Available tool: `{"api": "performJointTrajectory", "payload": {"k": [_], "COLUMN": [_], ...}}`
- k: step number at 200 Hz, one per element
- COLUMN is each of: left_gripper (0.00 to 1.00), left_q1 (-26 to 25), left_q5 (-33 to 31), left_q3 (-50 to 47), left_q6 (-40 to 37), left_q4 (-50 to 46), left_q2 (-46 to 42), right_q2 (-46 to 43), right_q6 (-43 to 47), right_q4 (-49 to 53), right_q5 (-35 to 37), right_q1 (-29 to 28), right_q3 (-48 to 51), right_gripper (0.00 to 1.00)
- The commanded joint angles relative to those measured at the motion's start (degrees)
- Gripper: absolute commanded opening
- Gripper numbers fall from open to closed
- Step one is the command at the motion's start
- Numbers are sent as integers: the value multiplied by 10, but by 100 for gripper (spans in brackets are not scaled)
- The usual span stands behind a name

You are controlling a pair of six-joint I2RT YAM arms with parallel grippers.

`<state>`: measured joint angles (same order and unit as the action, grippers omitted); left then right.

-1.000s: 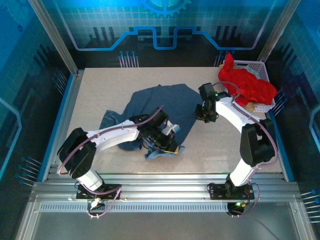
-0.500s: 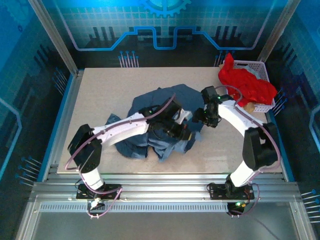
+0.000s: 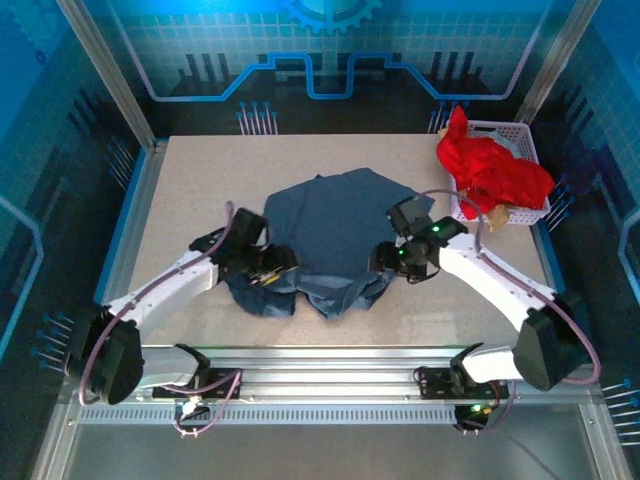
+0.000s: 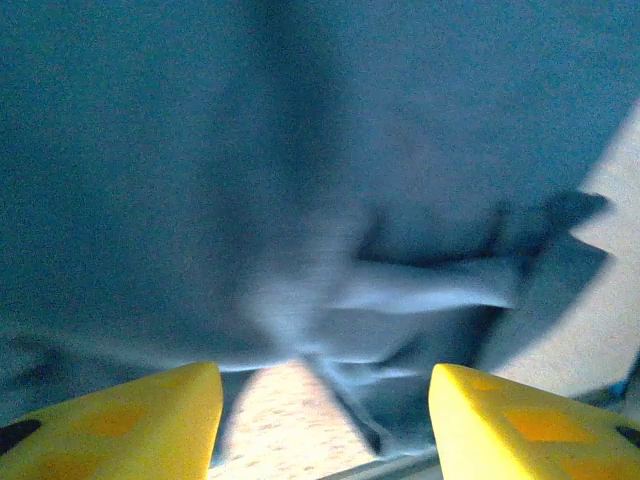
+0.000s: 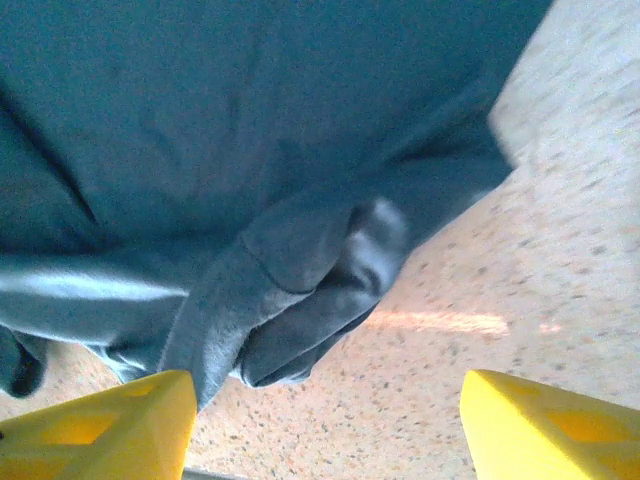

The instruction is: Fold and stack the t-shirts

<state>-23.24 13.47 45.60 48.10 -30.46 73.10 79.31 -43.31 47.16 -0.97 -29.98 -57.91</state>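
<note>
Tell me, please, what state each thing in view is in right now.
slate-blue t-shirt: lying on the table, far part flat, near edge bunched.
red t-shirt: crumpled, heaped in the white basket.
white basket: upright, filled.
left claw: open, empty.
right claw: open, empty.

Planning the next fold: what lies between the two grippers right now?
The slate-blue t-shirt covers that stretch: in the top external view its bunched near edge runs from the left gripper to the right gripper, both open.
</note>
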Motion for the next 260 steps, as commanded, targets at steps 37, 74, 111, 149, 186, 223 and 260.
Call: {"api": "performJointTrajectory", "payload": {"k": [37,74,111,149,186,223,260], "left_gripper": [59,20,0,6,4,0,0], "left_q1": [92,139,155,156,151,104,24], "left_q5": [-20,-81,-101,-81,-13,54,109], "left_q3": [-75,-43,19,12,-36,-17,82], "left_q6": [78,33,-5,-16,-14,-46,-62], "left_q4": [-63,-45,-89,-118,-83,-63,-39], "left_q2": [99,174,182,120,93,96,82], "right_q2": [162,211,186,143,142,108,46], "right_q6": [-54,-49,-25,11,23,31,43], "right_q4": [-81,-26,4,8,-11,-6,1], "right_q5": [-51,23,92,127,101,138,171], "right_q1": [-6,19,64,73,68,71,97], "right_q3": [-12,-52,-61,-67,-53,-93,-217], "right_gripper": [69,21,0,0,0,0,0]}}
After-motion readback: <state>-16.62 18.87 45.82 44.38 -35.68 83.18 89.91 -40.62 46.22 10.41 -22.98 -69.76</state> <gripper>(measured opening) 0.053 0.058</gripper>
